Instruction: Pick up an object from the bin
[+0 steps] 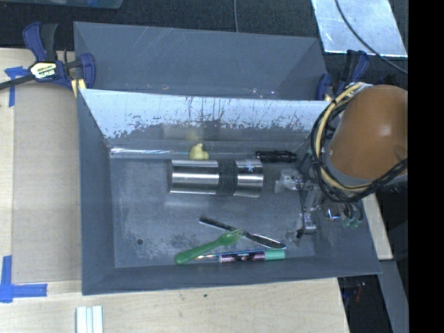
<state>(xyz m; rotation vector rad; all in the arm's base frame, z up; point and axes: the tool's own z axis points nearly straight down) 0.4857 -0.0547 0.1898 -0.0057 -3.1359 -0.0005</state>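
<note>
My gripper (305,226) hangs low at the bin's right side, just right of the things at the front. Nearest to it a thin dark and silver tool (243,232) lies slantwise, its metal tip pointing at the gripper. Under it lie a green toothbrush-like stick (205,248) and a marker with a green cap (251,257) along the front wall. A shiny metal cylinder with a dark band (216,176) lies across the middle of the floor, to the gripper's upper left.
A small yellow thing (198,152) sits by the back wall behind the cylinder. A black pen-like thing (276,156) lies at the back right, close to the arm's cables. The bin's right wall stands right beside the gripper.
</note>
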